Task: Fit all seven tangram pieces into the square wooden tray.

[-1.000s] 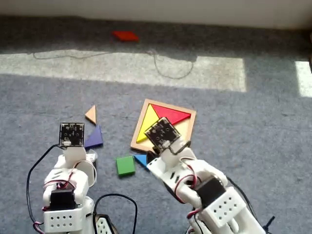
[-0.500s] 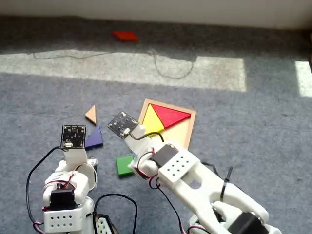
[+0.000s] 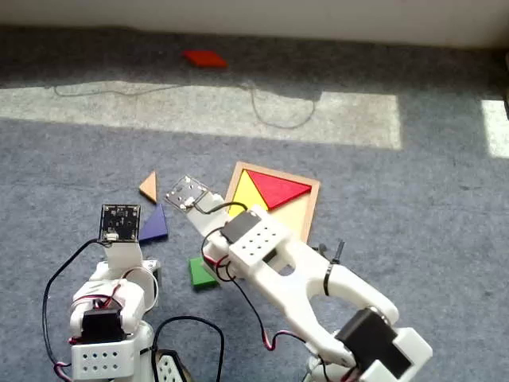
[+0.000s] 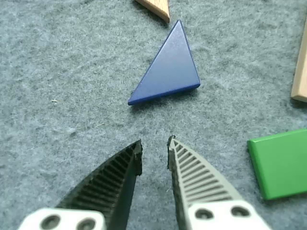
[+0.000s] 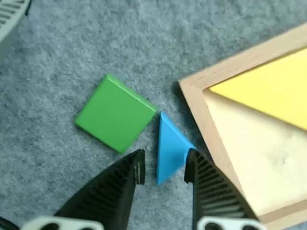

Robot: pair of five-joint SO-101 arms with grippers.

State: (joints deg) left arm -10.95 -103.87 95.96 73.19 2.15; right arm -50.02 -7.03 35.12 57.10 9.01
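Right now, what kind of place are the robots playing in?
Probably indoors, on a carpeted surface: grey carpet, a loose cable lying across it, and a sunlit patch, as from a window.

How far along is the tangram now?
Two of seven done: the yellow triangle and red triangle lie in the wooden tray. In hand: nothing gripped; the right gripper is open over the light blue triangle. Remaining outside: that one, the green square, dark blue triangle, tan triangle and the far red piece.
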